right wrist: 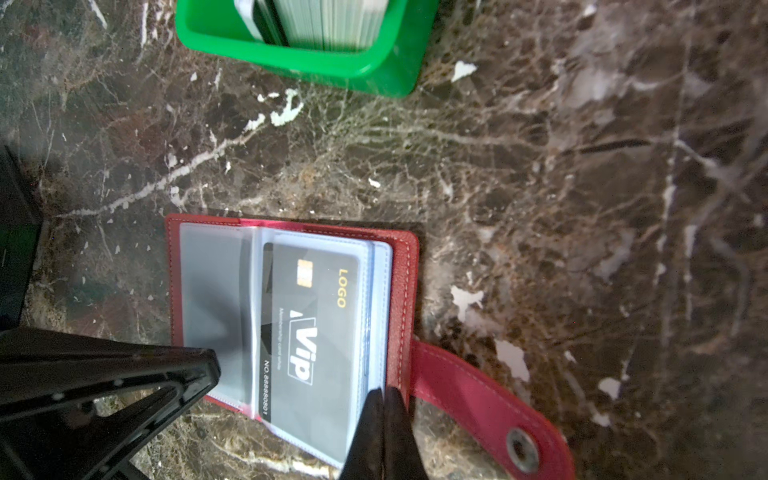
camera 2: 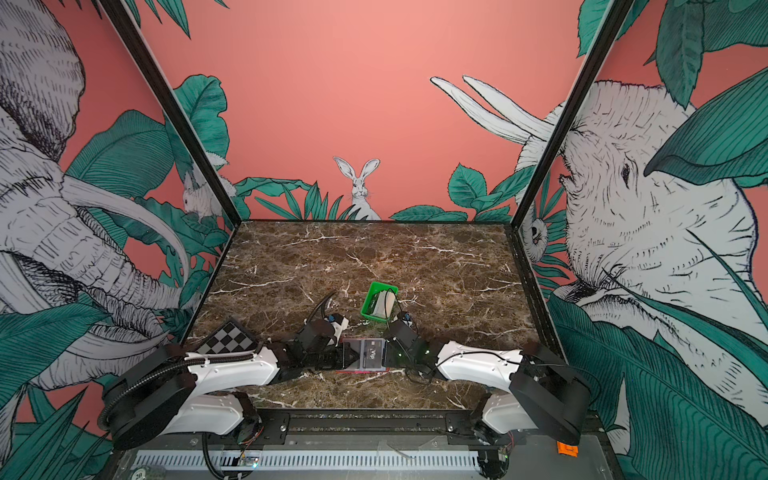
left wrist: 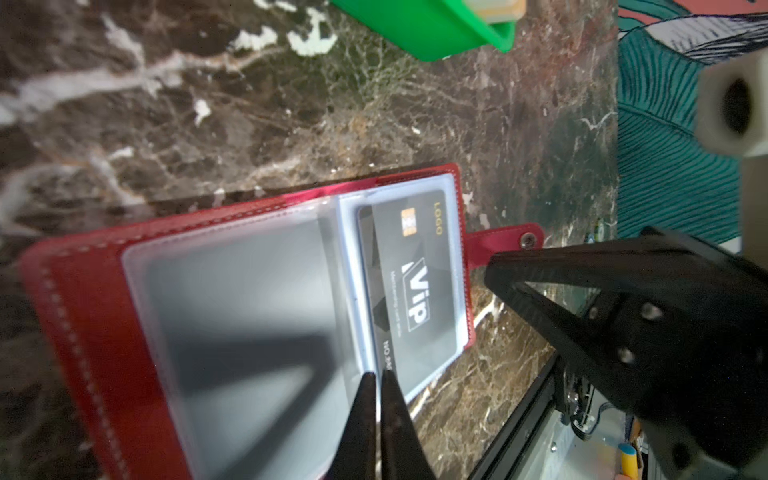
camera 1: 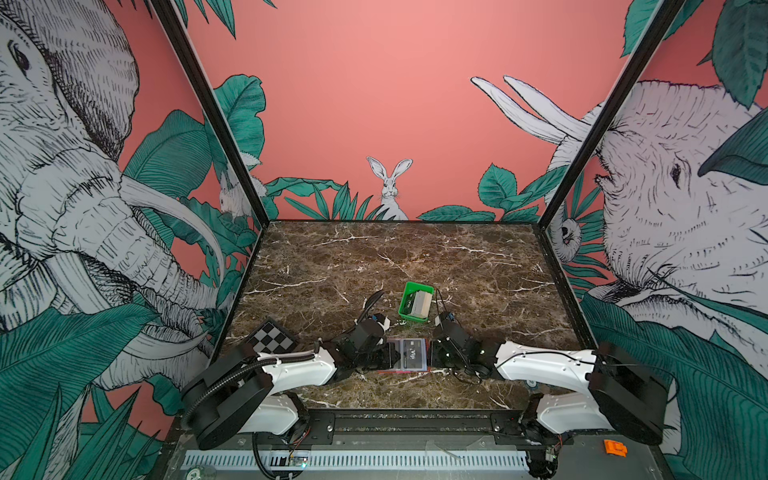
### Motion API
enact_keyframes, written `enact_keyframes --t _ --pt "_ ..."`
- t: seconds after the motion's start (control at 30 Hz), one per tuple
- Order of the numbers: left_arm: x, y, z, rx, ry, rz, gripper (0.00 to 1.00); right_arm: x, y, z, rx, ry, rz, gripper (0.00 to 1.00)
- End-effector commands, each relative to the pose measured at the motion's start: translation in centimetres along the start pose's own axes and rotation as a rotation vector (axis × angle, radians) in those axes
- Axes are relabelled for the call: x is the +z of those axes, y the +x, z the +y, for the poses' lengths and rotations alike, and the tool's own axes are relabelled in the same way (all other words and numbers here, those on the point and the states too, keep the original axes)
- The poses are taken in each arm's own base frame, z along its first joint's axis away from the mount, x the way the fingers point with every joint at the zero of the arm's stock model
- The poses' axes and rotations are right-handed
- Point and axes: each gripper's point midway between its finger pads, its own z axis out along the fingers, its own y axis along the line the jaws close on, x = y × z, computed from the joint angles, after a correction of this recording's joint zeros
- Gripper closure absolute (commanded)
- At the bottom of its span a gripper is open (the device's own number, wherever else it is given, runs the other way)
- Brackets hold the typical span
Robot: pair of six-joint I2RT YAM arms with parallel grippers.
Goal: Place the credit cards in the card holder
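The red card holder (camera 1: 398, 347) (camera 2: 355, 347) lies open near the table's front middle. A black VIP credit card (left wrist: 415, 270) (right wrist: 316, 332) sits mostly inside its right pale blue pocket, one long edge bare. My left gripper (left wrist: 378, 376) (camera 1: 394, 359) is shut, its tips at that bare edge by the middle fold; I cannot tell whether anything is pinched. My right gripper (right wrist: 384, 392) (camera 1: 432, 357) is shut too, tips down on the holder's right edge beside the snap tab (right wrist: 490, 415). More credit cards (camera 1: 419, 302) (right wrist: 328, 20) stand on edge in the green tray.
The green tray (camera 1: 417, 286) (camera 2: 382, 284) stands just behind the holder. A checkerboard plate (camera 1: 272, 334) lies at the front left by the left arm. Printed walls close in three sides. A black rail (camera 1: 415, 419) runs along the front edge.
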Motion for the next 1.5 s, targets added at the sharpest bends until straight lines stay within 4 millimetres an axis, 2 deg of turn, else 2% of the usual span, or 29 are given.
enact_keyframes --t 0.0,0.2,0.47,0.73,1.03,1.27,1.47 --pt "-0.1 -0.2 -0.9 0.031 0.032 -0.001 0.91 0.0 -0.2 0.2 -0.007 -0.006 -0.014 0.97" --pt "0.9 0.2 -0.6 0.025 0.032 0.027 0.87 0.0 -0.2 0.3 -0.011 -0.005 -0.009 0.97" --pt "1.7 0.7 -0.1 0.026 0.021 0.056 0.86 0.3 -0.2 0.3 -0.021 0.003 0.002 0.96" --pt "1.7 0.7 -0.3 0.035 0.026 0.062 0.85 0.4 -0.2 0.6 -0.031 0.003 0.011 0.96" --pt "0.4 -0.3 -1.5 0.067 0.052 0.008 0.89 0.2 -0.3 0.5 -0.033 0.011 0.007 0.97" --pt "1.3 0.1 -1.5 0.054 0.072 0.03 0.88 0.3 -0.2 0.5 -0.032 0.009 0.006 0.97" --pt "2.0 0.5 -1.0 0.047 0.047 0.054 0.83 0.2 0.0 0.1 -0.029 0.015 0.006 0.97"
